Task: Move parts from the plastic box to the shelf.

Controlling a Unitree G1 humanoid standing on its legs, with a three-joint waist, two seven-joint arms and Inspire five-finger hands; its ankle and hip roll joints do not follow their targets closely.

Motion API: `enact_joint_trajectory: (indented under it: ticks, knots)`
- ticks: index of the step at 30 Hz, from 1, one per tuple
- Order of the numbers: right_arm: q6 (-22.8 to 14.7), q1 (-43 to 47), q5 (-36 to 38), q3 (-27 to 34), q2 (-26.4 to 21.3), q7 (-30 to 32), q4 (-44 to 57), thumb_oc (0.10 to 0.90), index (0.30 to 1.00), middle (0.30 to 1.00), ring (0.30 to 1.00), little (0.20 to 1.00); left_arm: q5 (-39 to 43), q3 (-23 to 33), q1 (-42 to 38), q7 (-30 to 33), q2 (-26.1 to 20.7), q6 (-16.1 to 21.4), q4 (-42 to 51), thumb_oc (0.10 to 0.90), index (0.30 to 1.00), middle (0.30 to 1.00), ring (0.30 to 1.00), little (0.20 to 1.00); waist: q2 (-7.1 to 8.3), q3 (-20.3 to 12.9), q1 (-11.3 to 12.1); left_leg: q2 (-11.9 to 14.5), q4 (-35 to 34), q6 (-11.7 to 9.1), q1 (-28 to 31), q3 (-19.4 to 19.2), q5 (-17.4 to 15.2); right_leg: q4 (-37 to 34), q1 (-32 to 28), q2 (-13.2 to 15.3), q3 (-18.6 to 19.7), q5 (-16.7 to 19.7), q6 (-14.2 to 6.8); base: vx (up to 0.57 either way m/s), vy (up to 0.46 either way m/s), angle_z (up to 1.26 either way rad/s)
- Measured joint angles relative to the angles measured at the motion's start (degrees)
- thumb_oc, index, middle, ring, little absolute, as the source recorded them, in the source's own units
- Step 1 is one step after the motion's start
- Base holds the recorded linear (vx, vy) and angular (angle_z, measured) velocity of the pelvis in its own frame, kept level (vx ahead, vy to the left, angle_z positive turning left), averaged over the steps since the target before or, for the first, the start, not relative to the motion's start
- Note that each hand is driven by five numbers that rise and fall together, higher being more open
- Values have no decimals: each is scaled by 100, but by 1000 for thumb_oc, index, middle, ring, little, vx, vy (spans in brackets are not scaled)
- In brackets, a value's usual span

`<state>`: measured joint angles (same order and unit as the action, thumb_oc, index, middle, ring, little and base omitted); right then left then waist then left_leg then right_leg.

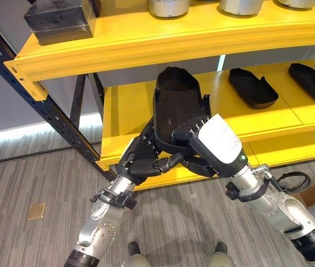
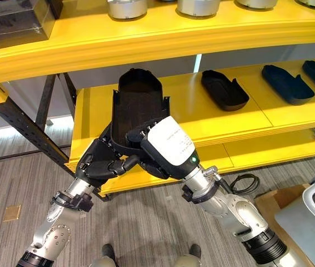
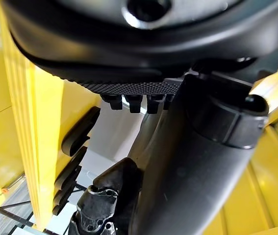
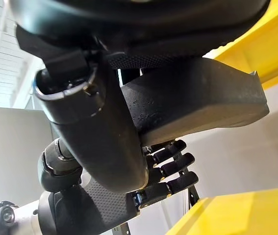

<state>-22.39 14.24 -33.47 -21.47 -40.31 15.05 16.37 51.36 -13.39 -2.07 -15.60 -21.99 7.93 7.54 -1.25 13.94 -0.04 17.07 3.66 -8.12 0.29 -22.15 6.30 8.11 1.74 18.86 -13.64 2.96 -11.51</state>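
We've got the black tray-shaped part (image 1: 176,105) in both hands, held at the front edge of the yellow shelf (image 1: 129,105), lower level. The part is tilted, open side facing us, far end up over the shelf board, near end down in the hands.

Left hand (image 1: 146,158) sits under the part's near end, on the side toward the shelf's dark upright post (image 1: 63,119); fingers spread open beneath it, supporting it. Right hand (image 1: 201,147) is on the other side of that same end, fingers wrapped over the rim, clamped on the part. The two hands touch each other below it. Right wrist view shows the part's underside resting across our thumb with the left hand's fingers (image 4: 170,169) stretched out beneath.

Further along the same shelf level, away from the post: more black parts of the same shape (image 1: 251,86), lying flat, well apart from ours.

On the shelf's upper level: a dark box (image 1: 60,19) above the post, metal cylinders (image 1: 168,6) further along.
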Motion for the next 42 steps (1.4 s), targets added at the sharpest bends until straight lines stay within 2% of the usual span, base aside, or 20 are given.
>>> enact_joint_trajectory:
  ticks: [6, 7, 8, 9, 11, 13, 15, 19, 24, 27, 28, 29, 30, 42]
  knots:
    - [131, 213, 223, -12, 4, -281, -4, 400, 300, 300, 300, 300, 2, 2, -60, 152, 11, 5, 3, 900, 1000, 1000, 1000, 1000, 95, 13, 58, 29, 241, -50, -3, 72, -176, 31, -20, -13, 72, -2, 9, 59, 51, -7]
    - [124, 233, 279, -32, 18, -292, -36, 400, 300, 300, 300, 300, 2, 5, -59, 157, -4, 6, 4, 900, 1000, 1000, 1000, 1000, 189, 49, 150, -143, 454, -91, -36, 494, -483, 28, 21, -21, 278, 20, 14, 48, 41, -83]
    - [109, 285, 344, -48, 68, -337, -104, 400, 300, 300, 300, 300, 2, 17, -49, 178, -19, 12, 3, 900, 1000, 1000, 1000, 1000, 265, 94, 429, -543, 670, -12, -46, 1334, -913, 5, 123, 6, 635, 98, 57, 49, 30, -114]
    - [108, 275, 370, -50, 95, -360, -104, 400, 300, 300, 300, 300, 0, 20, -49, 199, -47, 12, 3, 900, 1000, 1000, 1000, 1000, 278, 95, 531, -508, 800, -51, -43, 1307, -1024, -45, 157, -33, 714, 144, 112, 77, -4, -107]
    - [109, 256, 467, -28, 199, -408, -100, 400, 300, 300, 300, 300, -31, 30, -91, 224, -192, 3, 36, 900, 1000, 1000, 1000, 1000, 503, 139, 445, -432, 1134, -44, -147, 1205, -1196, -68, 132, -48, 734, 174, 97, 48, -40, -29]
    - [107, 256, 587, 33, 215, -481, -82, 400, 300, 300, 300, 300, -30, 30, -108, 245, -161, -5, 73, 900, 1000, 1000, 1000, 1000, 596, 143, 401, -364, 1257, -38, -265, 1225, -1238, -70, 169, -89, 694, 183, 80, 36, -72, 1]
    - [103, 253, 673, 50, 274, -526, -81, 400, 300, 300, 300, 300, -32, 43, -107, 267, -154, -5, 116, 900, 1000, 1000, 1000, 1000, 574, 158, 398, -298, 1265, -45, -331, 1272, -1234, -79, 187, -139, 631, 181, 78, 47, -124, 10]
    - [114, 272, 671, 95, 327, -606, -81, 400, 300, 300, 300, 300, -106, 75, -105, 382, -138, -5, 195, 900, 1000, 1000, 1000, 1000, 386, 271, 416, -170, 1098, -138, -306, 1289, -1075, -78, 185, -263, 518, 170, 61, 49, -137, 6]
    - [142, 278, 668, 96, 329, -603, -81, 400, 300, 300, 300, 300, -99, 76, -106, 382, -110, -5, 208, 900, 1000, 1000, 1000, 1000, 258, 343, 371, -114, 873, -141, -247, 1264, -931, -60, 171, -312, 396, 119, 62, 20, -52, 7]
    - [144, 273, 666, 107, 328, -597, -81, 400, 300, 300, 300, 300, -55, 76, -113, 353, -80, -7, 206, 900, 1000, 1000, 1000, 1000, 244, 348, 295, -131, 858, -90, -279, 1081, -830, -57, 78, -221, 189, 81, 55, -35, -7, 30]
    - [136, 272, 667, 136, 323, -593, -75, 400, 300, 300, 300, 300, -36, 76, -135, 333, -54, -7, 206, 900, 1000, 1000, 1000, 1000, 237, 349, 252, -127, 885, -18, -343, 837, -761, -56, 26, -150, 39, 55, 61, -24, 16, 51]
    - [133, 276, 669, 156, 324, -599, -71, 400, 300, 300, 300, 300, -35, 79, -148, 333, -24, -9, 207, 900, 1000, 1000, 1000, 1000, 212, 362, 196, -135, 874, 18, -362, 811, -725, -47, -23, -116, -85, 45, 58, -27, 29, 48]
    - [131, 302, 668, 154, 335, -616, -71, 400, 300, 300, 300, 300, -27, 96, -143, 332, -4, -8, 207, 900, 1000, 1000, 1000, 1000, 177, 368, 241, -142, 869, 16, -348, 825, -724, 1, -34, -102, -113, 6, 55, -16, 38, 30]
    - [45, 424, 801, 148, 337, -685, -76, 400, 300, 300, 300, 300, 26, 228, -134, 145, 4, -8, 207, 900, 1000, 1000, 1000, 1000, 127, 359, 241, -213, 798, 3, -226, 832, -699, 191, -46, -21, -101, -107, 43, 7, 12, 2]
